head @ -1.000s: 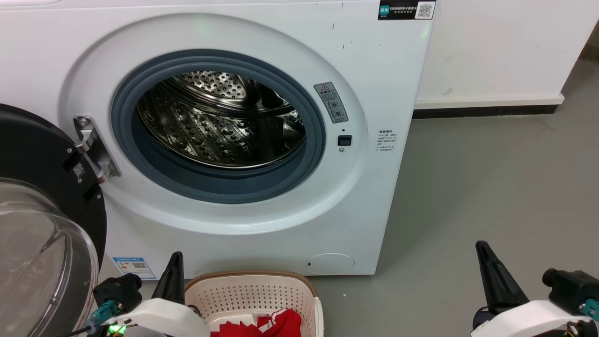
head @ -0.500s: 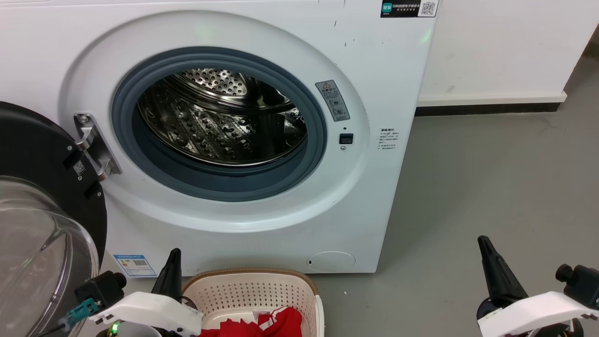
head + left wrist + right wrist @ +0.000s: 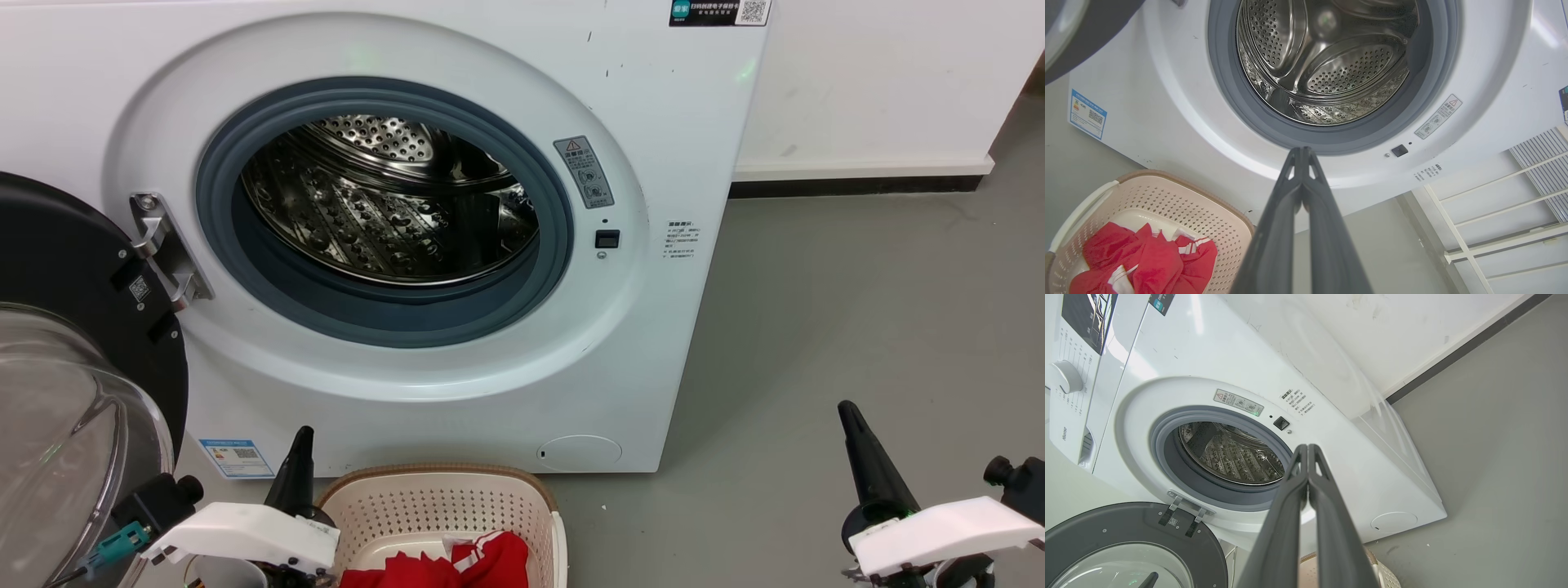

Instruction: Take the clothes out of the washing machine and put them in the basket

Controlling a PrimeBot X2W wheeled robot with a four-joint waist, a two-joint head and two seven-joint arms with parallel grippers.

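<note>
Grey floor (image 3: pixel 857 327) runs back to a white wall (image 3: pixel 882 82), and on it stands the large white front-loading washing machine (image 3: pixel 669 122), its dark-framed glass door (image 3: pixel 73 269) swung open on the robot's left. Behind the grey porthole rim, the perforated steel drum (image 3: pixel 384 220) shows bare metal in every view. No fabric lies in the part that can be seen, though its lowest front stretch is hidden behind the seal.

The bright red clothes with white stripe trim (image 3: pixel 1147 265) lie heaped on the bottom of the cream-white perforated plastic basket with a brown rim (image 3: pixel 433 474). It sits on the floor just before the machine's lower front edge.

The left gripper (image 3: pixel 1301 153), beside the basket's left rim, has its two dark fingers pressed together on nothing. The right gripper (image 3: pixel 1306 449), well apart over bare floor, is the same.

The job looks finished or nearly so. At most, the hidden part of the drum needs checking.
</note>
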